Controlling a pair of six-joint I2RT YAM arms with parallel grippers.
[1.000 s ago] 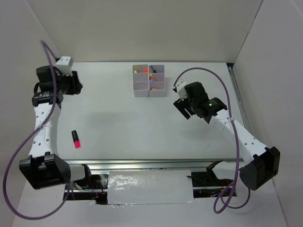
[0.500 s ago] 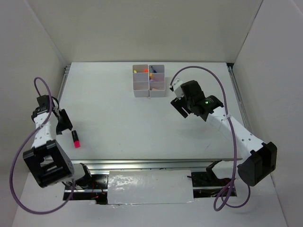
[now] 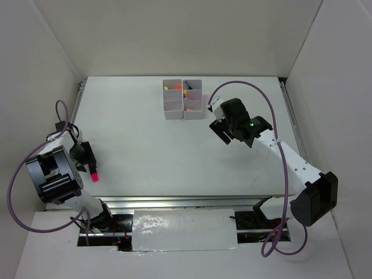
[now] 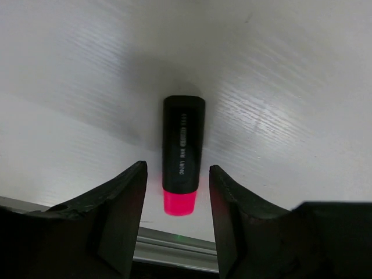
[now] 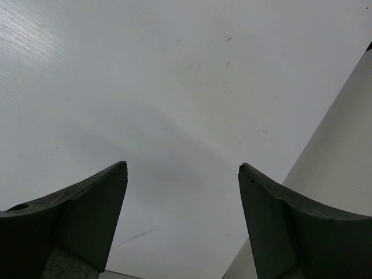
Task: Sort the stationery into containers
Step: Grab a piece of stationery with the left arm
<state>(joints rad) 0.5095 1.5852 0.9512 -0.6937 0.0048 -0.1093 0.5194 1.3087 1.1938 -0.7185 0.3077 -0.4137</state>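
Observation:
A pink marker (image 3: 93,175) with a black body lies flat near the table's front left edge. In the left wrist view the marker (image 4: 182,148) points away, its pink end (image 4: 179,202) between my fingers. My left gripper (image 4: 177,174) is open, its jaws on either side of the pink end with a small gap on each side; from above it (image 3: 86,157) sits low over the marker. The white containers (image 3: 174,107) stand at the back centre, with orange, yellow and pink items inside. My right gripper (image 3: 224,131) is open and empty over bare table (image 5: 183,168).
White walls enclose the table on the left, back and right. A metal rail (image 4: 174,247) runs along the front edge just beyond the marker. The right wall's base (image 5: 343,174) shows at the right of the right wrist view.
My left arm has swung from the far left back corner down to the front left and lowered its open gripper over the pink marker. The right gripper shifted slightly toward the containers.

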